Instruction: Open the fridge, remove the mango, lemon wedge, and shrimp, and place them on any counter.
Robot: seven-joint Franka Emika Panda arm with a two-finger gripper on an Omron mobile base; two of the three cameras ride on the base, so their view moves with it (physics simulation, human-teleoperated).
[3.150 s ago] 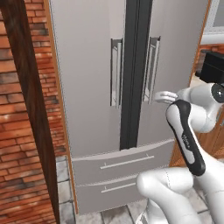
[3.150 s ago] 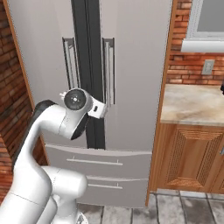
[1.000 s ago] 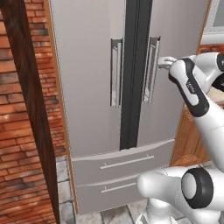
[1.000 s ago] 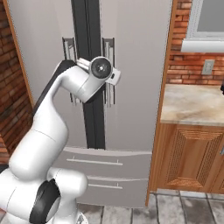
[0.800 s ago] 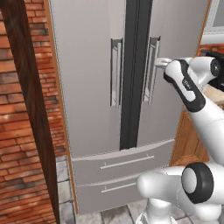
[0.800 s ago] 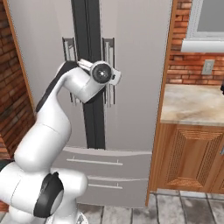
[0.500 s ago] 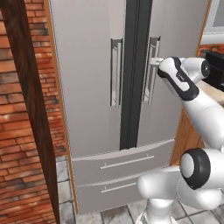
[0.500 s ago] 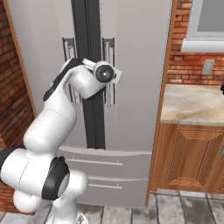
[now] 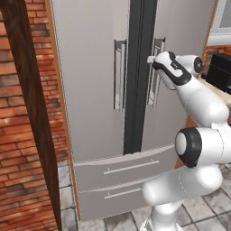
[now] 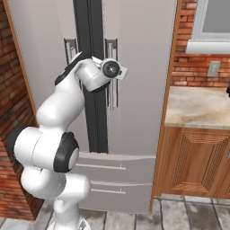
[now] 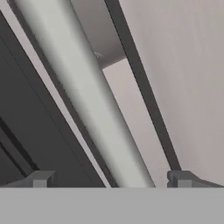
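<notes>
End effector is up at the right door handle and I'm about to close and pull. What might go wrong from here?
1. In the hand view the right door handle runs diagonally between the open fingertips, so the end effector may close skewed and slip off the bar.
2. The fridge doors are both shut. The elbow sits folded close in front of the right door, so it may block the door's swing.

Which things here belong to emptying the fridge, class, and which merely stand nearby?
Part of the job:
fridge, doors shut
right door handle, between the open gripper tips
counter

Merely nearby:
brick wall
wooden cabinet
wall socket
fridge drawers
</notes>
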